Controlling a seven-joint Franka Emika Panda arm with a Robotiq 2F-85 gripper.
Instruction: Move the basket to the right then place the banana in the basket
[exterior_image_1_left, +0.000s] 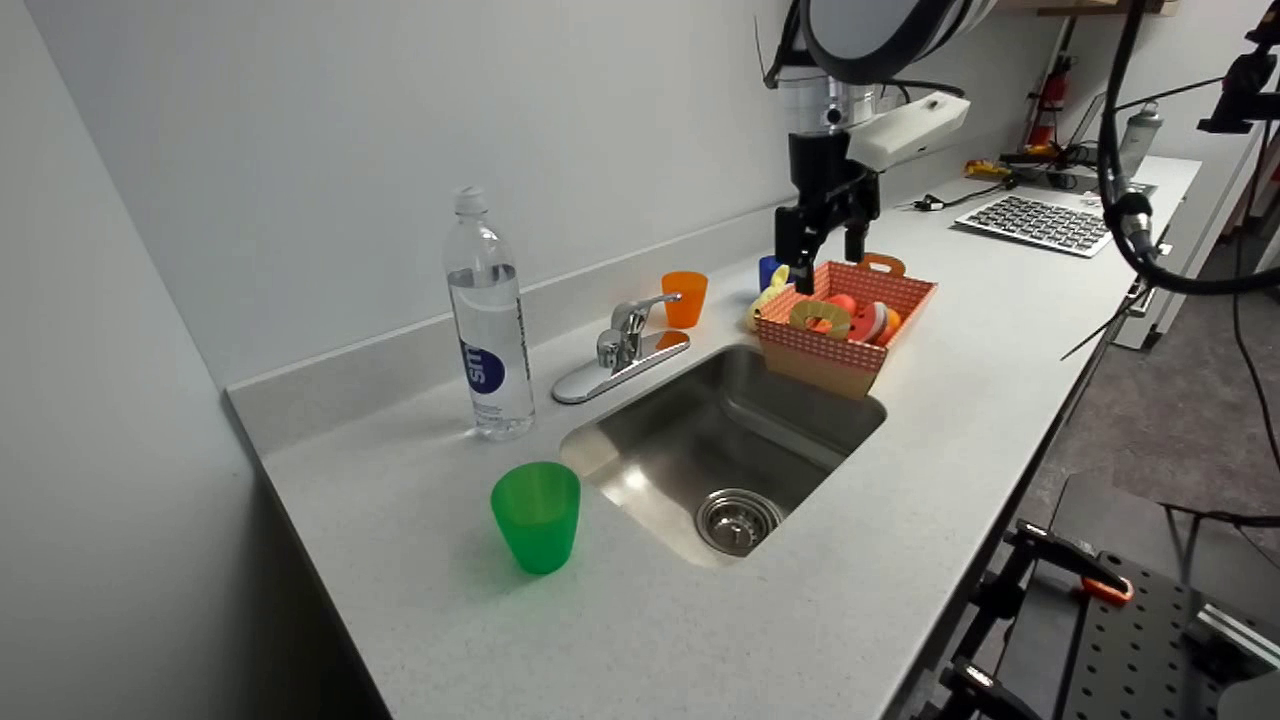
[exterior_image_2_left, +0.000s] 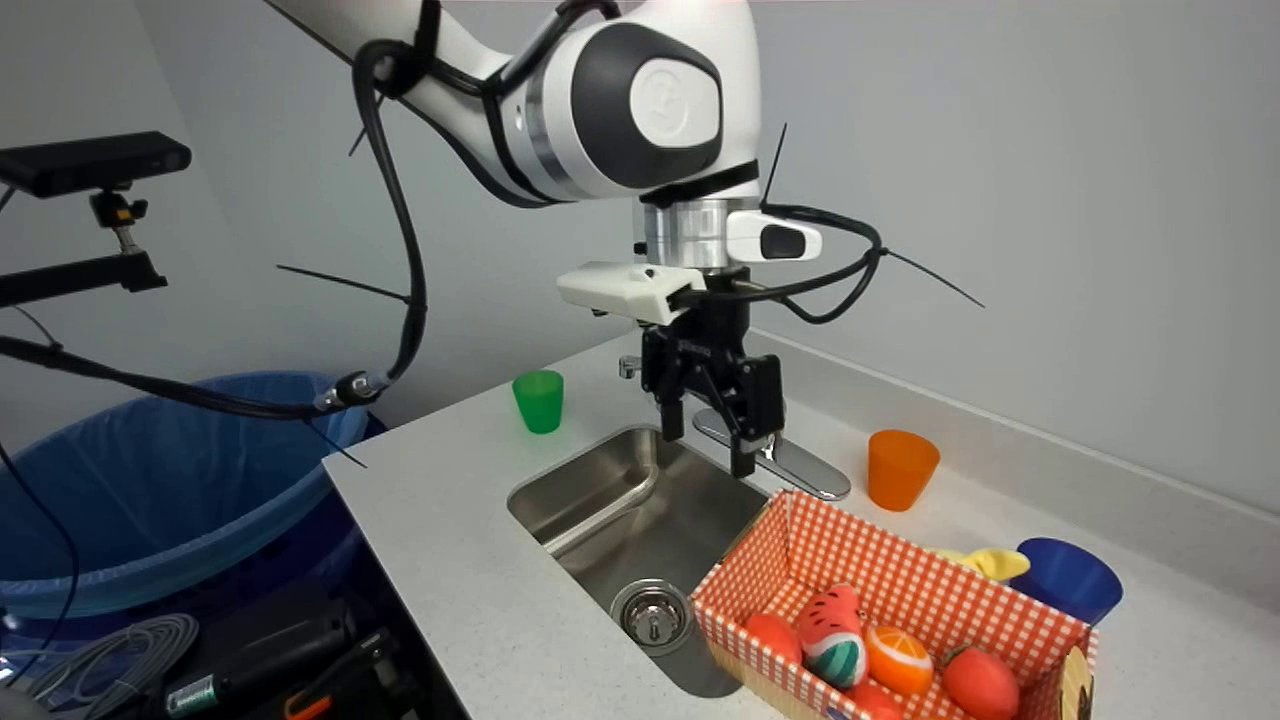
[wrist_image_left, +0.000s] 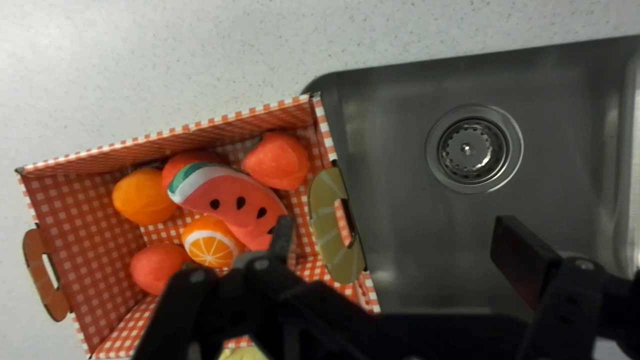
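The orange-checked basket (exterior_image_1_left: 815, 368) (exterior_image_2_left: 890, 565) (wrist_image_left: 70, 215) stands on the counter, with one end reaching over the sink's edge. It holds several toy fruits, including a watermelon slice (wrist_image_left: 235, 195). The yellow banana (exterior_image_1_left: 770, 300) (exterior_image_2_left: 995, 563) lies outside the basket, on its wall side, partly hidden by it; only a bit of yellow (wrist_image_left: 242, 354) shows in the wrist view. My gripper (exterior_image_1_left: 829, 270) (exterior_image_2_left: 707, 452) (wrist_image_left: 395, 225) is open and empty, raised above the basket's sink end. In the wrist view, the basket's yellow-green handle (wrist_image_left: 330, 225) appears between its fingers.
The sink (exterior_image_2_left: 600, 500) and chrome faucet (exterior_image_1_left: 625, 345) lie beside the basket. An orange cup (exterior_image_2_left: 900, 470) and a blue cup (exterior_image_2_left: 1070, 580) stand along the wall side. A green cup (exterior_image_1_left: 537, 515) and a tall water bottle (exterior_image_1_left: 490, 330) stand at the sink's far end from the basket.
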